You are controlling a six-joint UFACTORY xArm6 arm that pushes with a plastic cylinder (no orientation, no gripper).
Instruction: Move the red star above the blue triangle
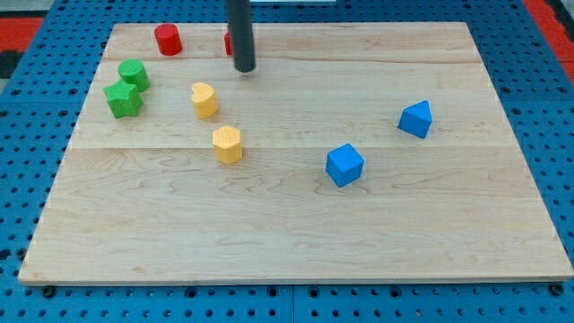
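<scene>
A red block (228, 42), mostly hidden behind my rod, sits near the board's top edge; its shape cannot be made out. My tip (244, 69) rests just below and to the right of it, close to it or touching. The blue triangle-like block (415, 118) lies far to the view's right, at mid-height. A second blue block (344, 165), cube-like, lies lower and left of the triangle.
A red cylinder (168, 39) stands at the top left. Two green blocks (133, 74) (123, 99) sit together at the left. Two yellow blocks (204, 100) (227, 144) lie below my tip. The wooden board (287, 242) sits on a blue pegboard.
</scene>
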